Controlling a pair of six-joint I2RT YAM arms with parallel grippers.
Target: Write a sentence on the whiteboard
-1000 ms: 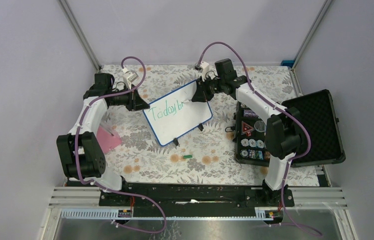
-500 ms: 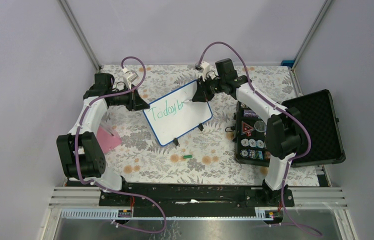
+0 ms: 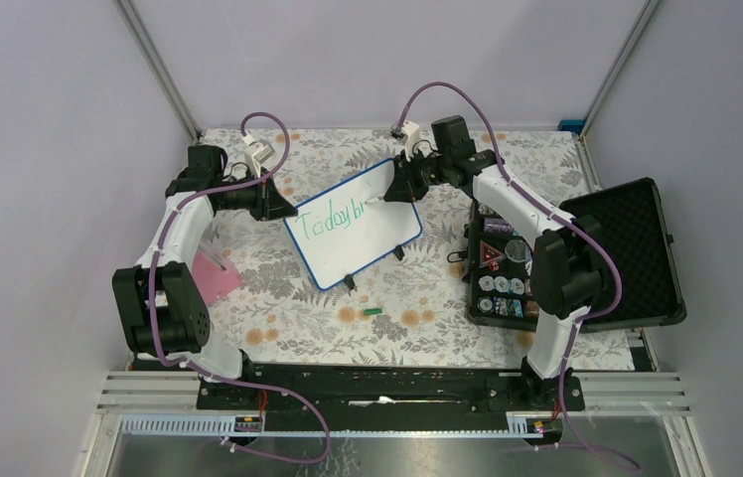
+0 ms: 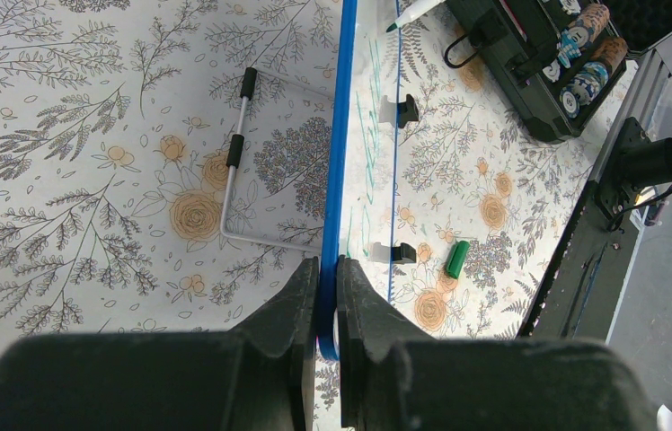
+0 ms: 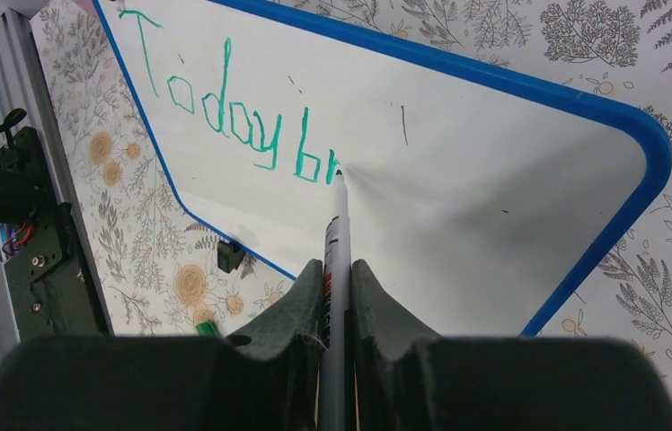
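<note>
A blue-framed whiteboard [image 3: 353,224] stands tilted on the floral table, with "Today br" in green on it [image 5: 225,117]. My left gripper [image 3: 283,206] is shut on the board's left edge [image 4: 328,305]. My right gripper [image 3: 394,192] is shut on a grey marker [image 5: 336,242]. The marker's tip [image 5: 339,173] touches the board just right of the last green letter. In the left wrist view the marker tip [image 4: 393,27] shows at the board's far end. The green marker cap [image 3: 372,311] lies on the table in front of the board; it also shows in the left wrist view [image 4: 456,259].
An open black case [image 3: 586,258] with small parts sits at the right. A pink cloth [image 3: 214,278] lies at the left by the left arm. The board's wire stand [image 4: 238,180] rests behind it. The frame rail [image 3: 387,383] runs along the near edge.
The right gripper and its wrist shifted slightly right along the board with the marker. The left arm and the board have not moved.
</note>
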